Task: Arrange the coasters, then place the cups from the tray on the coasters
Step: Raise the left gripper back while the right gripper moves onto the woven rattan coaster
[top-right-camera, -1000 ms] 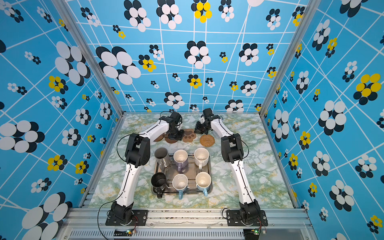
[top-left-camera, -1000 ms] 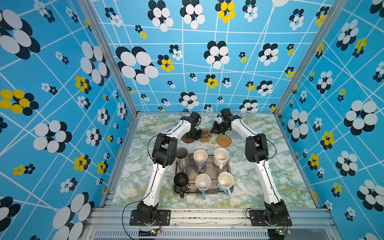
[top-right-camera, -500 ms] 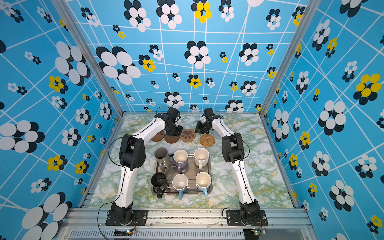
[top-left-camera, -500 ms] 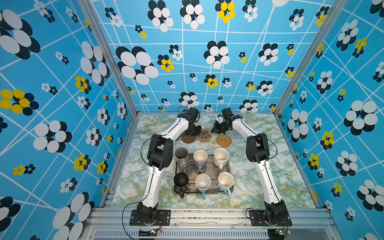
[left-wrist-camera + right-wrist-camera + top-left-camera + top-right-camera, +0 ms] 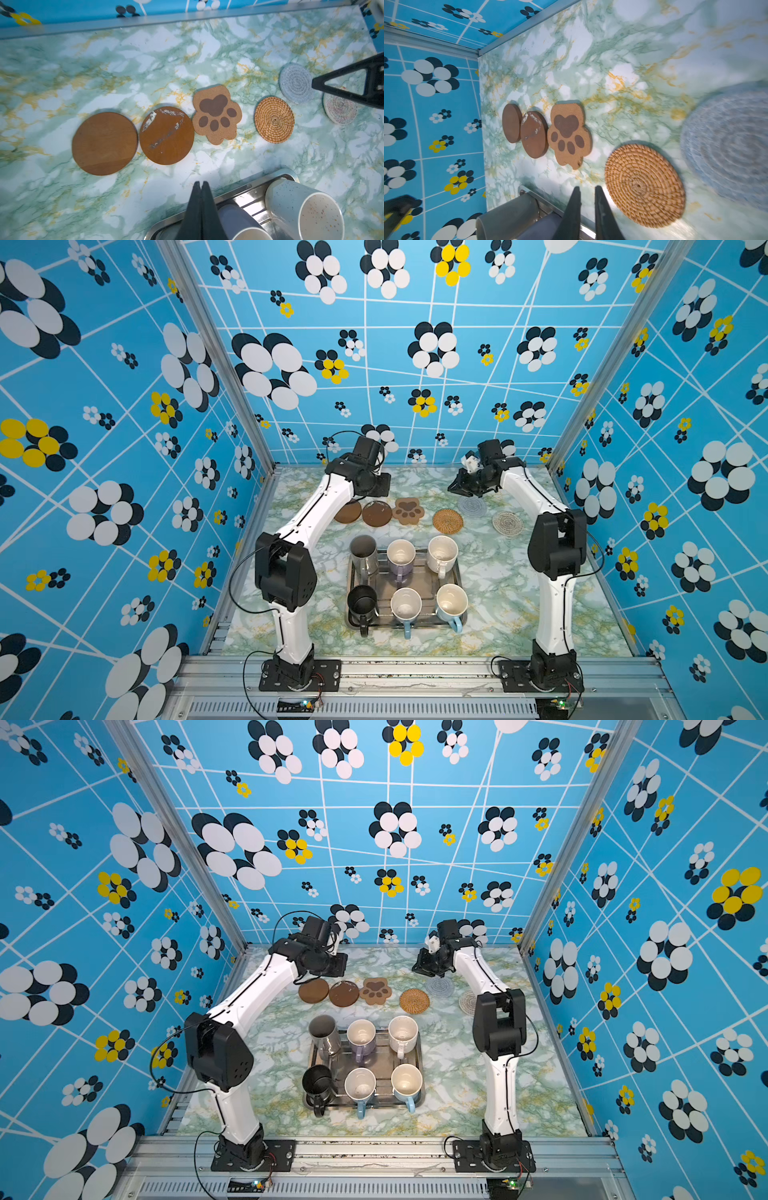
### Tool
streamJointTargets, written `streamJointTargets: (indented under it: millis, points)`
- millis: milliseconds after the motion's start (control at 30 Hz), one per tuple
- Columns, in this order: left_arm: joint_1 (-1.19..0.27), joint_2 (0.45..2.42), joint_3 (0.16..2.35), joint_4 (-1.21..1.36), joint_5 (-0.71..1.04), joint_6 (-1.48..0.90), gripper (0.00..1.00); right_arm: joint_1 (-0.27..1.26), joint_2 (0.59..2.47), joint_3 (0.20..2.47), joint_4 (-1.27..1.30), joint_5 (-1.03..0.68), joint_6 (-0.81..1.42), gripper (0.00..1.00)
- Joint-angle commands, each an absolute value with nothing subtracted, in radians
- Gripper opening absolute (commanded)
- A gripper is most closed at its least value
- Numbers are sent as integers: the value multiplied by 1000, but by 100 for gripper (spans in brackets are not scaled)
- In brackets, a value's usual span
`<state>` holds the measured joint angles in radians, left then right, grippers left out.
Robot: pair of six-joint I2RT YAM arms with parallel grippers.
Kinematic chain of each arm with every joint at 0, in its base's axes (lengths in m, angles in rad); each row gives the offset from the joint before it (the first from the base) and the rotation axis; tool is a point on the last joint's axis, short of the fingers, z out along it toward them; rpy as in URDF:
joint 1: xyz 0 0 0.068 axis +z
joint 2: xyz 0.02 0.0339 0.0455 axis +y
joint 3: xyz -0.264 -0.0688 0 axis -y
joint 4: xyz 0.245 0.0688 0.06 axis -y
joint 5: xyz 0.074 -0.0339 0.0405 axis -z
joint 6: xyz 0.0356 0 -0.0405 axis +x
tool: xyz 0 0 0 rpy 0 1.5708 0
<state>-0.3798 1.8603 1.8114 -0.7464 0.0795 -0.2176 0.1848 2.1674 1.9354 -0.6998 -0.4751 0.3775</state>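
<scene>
Tray (image 5: 420, 581) nearest, all six cups (image 5: 401, 551) in it, packed close. Risk: a claw reaching for one knocks its neighbour.

Beyond, coasters (image 5: 274, 119) in a row on the desk. Brown discs (image 5: 105, 143) and paw (image 5: 216, 114) nearly touch, so mugs there could clash.

Farthest: left claw (image 5: 200, 182) pressed together, empty. Right claw (image 5: 586, 188) slightly parted, empty, near a pale coaster (image 5: 296, 86).

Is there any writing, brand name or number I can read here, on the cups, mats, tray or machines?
No text can be read anywhere.
The cups, coasters and tray carry no lettering; the paw-print coaster shows only a picture.
The arms show no legible label; the circuit boards at the front are too small to tell.
</scene>
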Motion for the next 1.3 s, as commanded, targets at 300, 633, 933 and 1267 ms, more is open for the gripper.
streamJointTargets:
  millis: [300,633,933,1267]
  points:
    - [-361,1536,1491,-558,10,-290,12,184,1989,1525,-626,-328,302,36]
    - [-362,1402,1351,-531,-37,-339,16,215,1999,1526,-557,-254,275,46]
    - [-369,1405,1340,-525,-36,-368,17,286,2134,1748,-703,-116,145,58]
    - [-373,1422,1338,-532,-42,-375,17,316,2215,1802,-752,-26,107,63]
